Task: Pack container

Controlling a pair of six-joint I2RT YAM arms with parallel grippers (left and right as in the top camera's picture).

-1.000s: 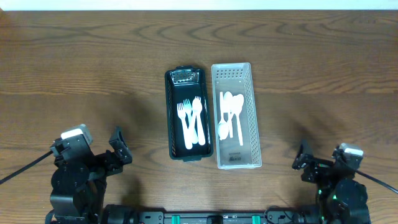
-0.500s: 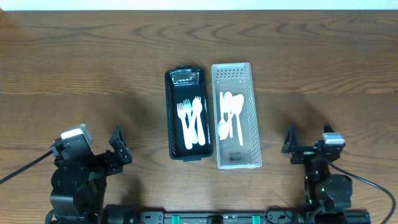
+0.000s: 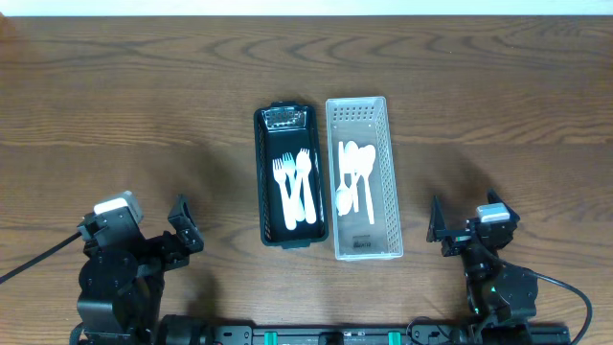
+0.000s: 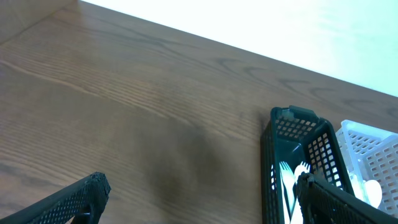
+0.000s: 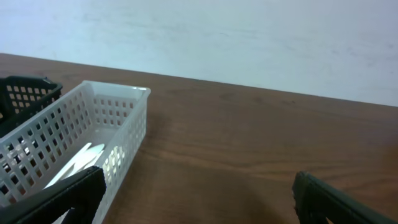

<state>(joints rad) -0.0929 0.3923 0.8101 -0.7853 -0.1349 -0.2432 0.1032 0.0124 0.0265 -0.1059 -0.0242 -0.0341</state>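
- We found the left gripper (image 4: 199, 191) with its fingers (image 4: 73, 200) spread wide, gripping nothing and touching nothing.
- The right gripper (image 5: 199, 184) had its fingers (image 5: 67, 196) just as far apart, and they were also empty.
- Ahead of the left gripper's right finger lay the black container (image 4: 292, 134), with white forks (image 3: 295, 192) inside.
- Ahead of the right gripper's left finger lay the white container (image 5: 93, 118), which held white spoons (image 3: 354, 177) and sat just beside the black one.
- We saw only the wooden table (image 3: 144, 96) between each pair of fingers.
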